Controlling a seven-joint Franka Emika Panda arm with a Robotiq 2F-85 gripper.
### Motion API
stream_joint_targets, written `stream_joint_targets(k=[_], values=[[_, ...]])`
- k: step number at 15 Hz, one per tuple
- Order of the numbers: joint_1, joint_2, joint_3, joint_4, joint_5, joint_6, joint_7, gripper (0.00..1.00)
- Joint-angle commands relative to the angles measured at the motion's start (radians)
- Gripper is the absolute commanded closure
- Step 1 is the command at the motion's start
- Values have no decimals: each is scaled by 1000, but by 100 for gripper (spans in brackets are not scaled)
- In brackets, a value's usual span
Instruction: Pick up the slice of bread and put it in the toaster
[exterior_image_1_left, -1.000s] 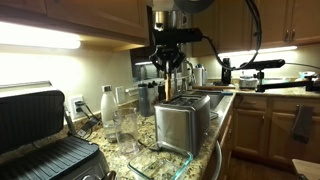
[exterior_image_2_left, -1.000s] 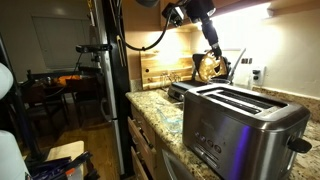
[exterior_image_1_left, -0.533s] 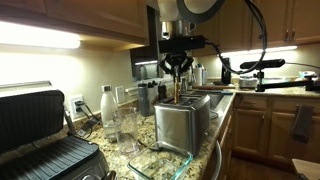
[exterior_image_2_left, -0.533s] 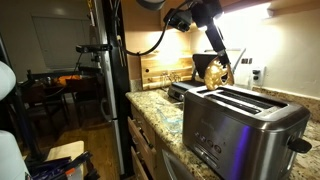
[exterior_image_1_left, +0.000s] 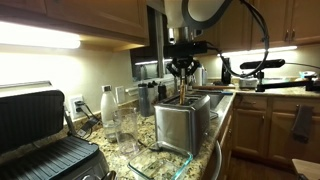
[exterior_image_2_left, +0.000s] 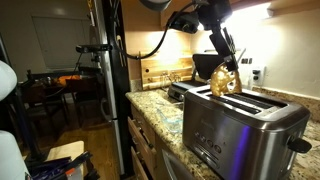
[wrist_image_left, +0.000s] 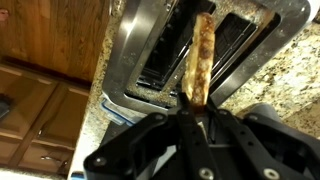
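- The end effector (wrist_image_left: 192, 108) is clamped shut on the slice of bread (wrist_image_left: 201, 55) — its fingers pinch the near edge, and the slice stands on edge.
- The slice hangs right over the top of the toaster (exterior_image_1_left: 183, 125), turned at an angle to the slot in the wrist view; I cannot tell whether its lower edge has entered the slot.
- The toaster stands on the granite tabletop (exterior_image_2_left: 155, 110) — a black grill press (exterior_image_1_left: 40, 135) sits well apart, with a clear bottle (exterior_image_1_left: 107, 105) between them.
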Motion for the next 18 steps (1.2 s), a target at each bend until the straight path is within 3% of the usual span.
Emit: stream_joint_targets(k=[1, 9, 17, 18], values=[[-20, -23, -19, -30, 18, 34, 36, 91], [-15, 26, -37, -9, 104, 151, -6, 91], [-19, 47, -47, -16, 131, 176, -10, 91], [-19, 46, -49, -16, 134, 176, -12, 60]])
